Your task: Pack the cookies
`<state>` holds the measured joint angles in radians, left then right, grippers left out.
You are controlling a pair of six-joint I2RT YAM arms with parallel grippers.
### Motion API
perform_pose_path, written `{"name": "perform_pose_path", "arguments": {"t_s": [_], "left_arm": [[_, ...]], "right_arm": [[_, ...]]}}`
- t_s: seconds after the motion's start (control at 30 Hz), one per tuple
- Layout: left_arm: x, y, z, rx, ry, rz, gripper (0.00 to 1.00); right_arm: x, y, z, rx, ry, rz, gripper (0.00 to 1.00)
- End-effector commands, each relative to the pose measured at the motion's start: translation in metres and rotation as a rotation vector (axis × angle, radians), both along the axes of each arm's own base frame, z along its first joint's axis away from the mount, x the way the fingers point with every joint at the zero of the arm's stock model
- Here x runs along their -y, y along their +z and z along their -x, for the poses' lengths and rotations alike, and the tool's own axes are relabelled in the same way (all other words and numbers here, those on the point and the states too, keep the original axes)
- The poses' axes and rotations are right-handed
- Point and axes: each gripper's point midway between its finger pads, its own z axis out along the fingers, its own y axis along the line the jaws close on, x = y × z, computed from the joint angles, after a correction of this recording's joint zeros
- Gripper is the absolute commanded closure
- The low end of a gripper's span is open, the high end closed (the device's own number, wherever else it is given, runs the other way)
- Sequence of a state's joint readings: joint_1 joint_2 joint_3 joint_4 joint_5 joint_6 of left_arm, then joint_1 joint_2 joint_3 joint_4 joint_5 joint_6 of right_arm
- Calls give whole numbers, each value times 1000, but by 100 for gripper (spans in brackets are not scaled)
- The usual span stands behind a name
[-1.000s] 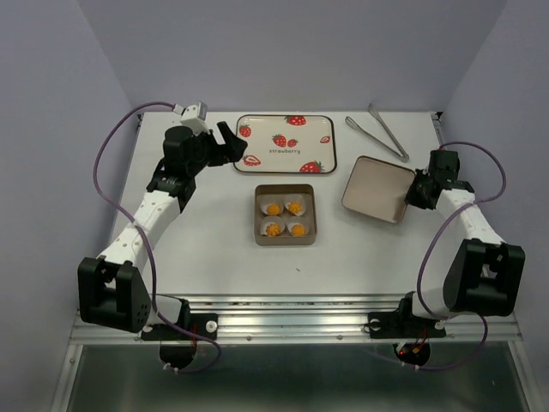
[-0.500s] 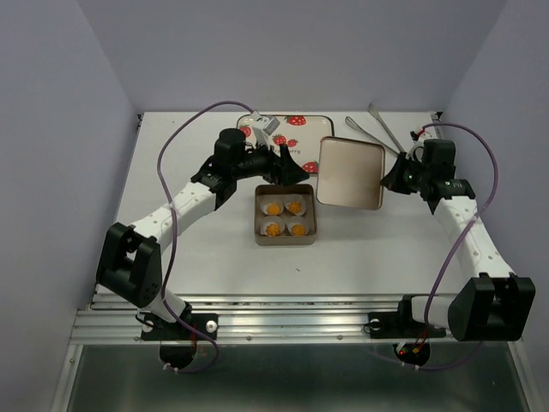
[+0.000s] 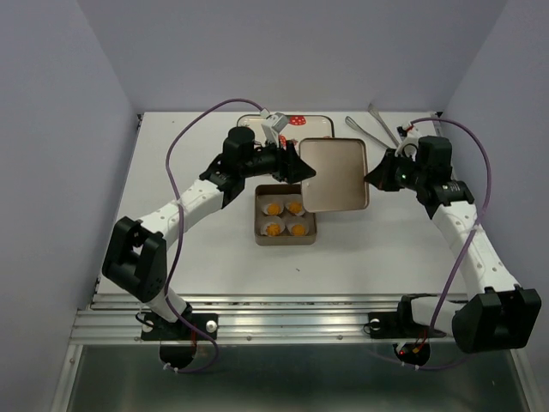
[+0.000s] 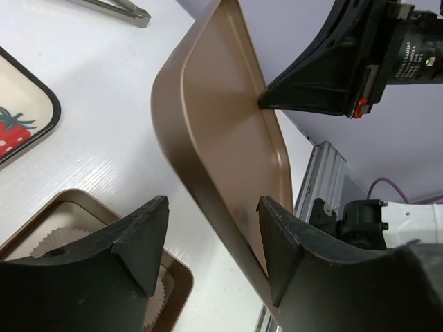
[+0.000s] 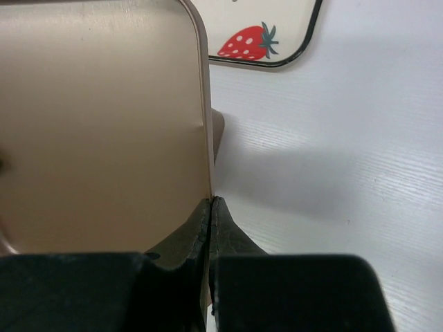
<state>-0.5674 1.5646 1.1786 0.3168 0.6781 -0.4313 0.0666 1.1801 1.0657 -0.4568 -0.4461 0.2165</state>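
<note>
Several small orange cookies [image 3: 274,209] sit in white paper cups inside a brown tin [image 3: 261,241] at mid-table. My right gripper [image 5: 210,204] is shut on the right rim of the tin's tan lid [image 5: 104,124], holding it tilted above the table just right of the tin. The lid [image 3: 334,174] hangs partly over the tin's back right corner. My left gripper [image 4: 211,235] stands open astride the lid's [image 4: 228,138] left rim. One finger [image 4: 291,242] lies close against the rim and the other stays apart. In the left wrist view the tin's corner [image 4: 41,214] shows below.
A white strawberry tray [image 3: 296,120] lies at the back, mostly behind the left arm and the lid. Metal tongs [image 3: 382,124] lie at the back right. The tray's corner [image 5: 270,34] shows beyond the lid in the right wrist view.
The right arm has carried the lid left, from the table's right side to over the tin's corner. The left arm swung right to the lid's left rim, and its jaws have narrowed.
</note>
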Motion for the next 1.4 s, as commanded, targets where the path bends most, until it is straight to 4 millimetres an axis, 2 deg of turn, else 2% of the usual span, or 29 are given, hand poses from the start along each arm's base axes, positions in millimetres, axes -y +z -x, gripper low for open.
{"name": "perform_pose_path", "arguments": {"t_s": [0.0, 0.07, 0.1, 0.13, 0.2, 0.33, 0.4, 0.5, 0.6, 0.73, 0.77, 0.83, 0.87, 0.9, 0.97, 1.0, 1.1, 1.13, 1.23, 1.33, 1.37], "left_arm": [[5, 33, 0, 68, -24, 77, 42], [6, 37, 1, 54, -32, 97, 63], [7, 38, 3, 48, -37, 104, 64], [7, 39, 3, 41, -38, 111, 75], [7, 42, 3, 17, -26, 127, 86], [6, 47, 2, -37, 7, 152, 100], [4, 45, -1, -66, 36, 150, 100], [1, 45, -6, -107, 79, 147, 100], [-2, 55, -6, -165, 77, 189, 100], [-15, 66, -16, -279, 122, 231, 100], [-22, 61, -22, -341, 157, 222, 100], [-28, 60, -28, -397, 178, 222, 100], [-35, 51, -31, -473, 201, 213, 100], [-38, 50, -32, -503, 210, 212, 100], [-44, 42, -33, -577, 230, 208, 100], [-49, 37, -34, -631, 254, 211, 100], [-57, 28, -33, -708, 294, 198, 100], [-59, 30, -35, -729, 306, 205, 100], [-61, 30, -31, -792, 330, 214, 100], [-64, 26, -30, -846, 362, 208, 100], [-65, 27, -32, -856, 379, 212, 100]], "right_arm": [[-12, 47, -1, 152, 65, -61, 99], [-14, 45, -1, 149, 75, -61, 99], [-13, 44, -3, 147, 71, -60, 99], [-13, 40, -4, 140, 75, -54, 99], [-17, 37, -4, 131, 99, -63, 99], [-17, 38, -14, 156, 107, -36, 81], [-20, 44, -16, 188, 122, -21, 77], [-20, 60, -22, 266, 148, 7, 45], [-15, 79, -26, 375, 177, 95, 30], [-5, 126, -28, 588, 201, 245, 16], [-4, 143, -24, 677, 237, 310, 13], [-16, 159, -11, 792, 351, 342, 7], [-24, 164, -2, 848, 426, 390, 2], [-31, 165, 1, 894, 485, 416, 2], [-52, 158, 23, 963, 675, 473, 0], [-62, 149, 34, 984, 748, 475, 0], [-83, 137, 56, 1129, 891, 541, 0], [-95, 124, 71, 1159, 955, 539, 0], [-113, 108, 81, 1256, 1023, 610, 0], [-125, 103, 69, 1243, 1000, 666, 0], [-140, 94, 66, 1227, 1045, 682, 0]]}}
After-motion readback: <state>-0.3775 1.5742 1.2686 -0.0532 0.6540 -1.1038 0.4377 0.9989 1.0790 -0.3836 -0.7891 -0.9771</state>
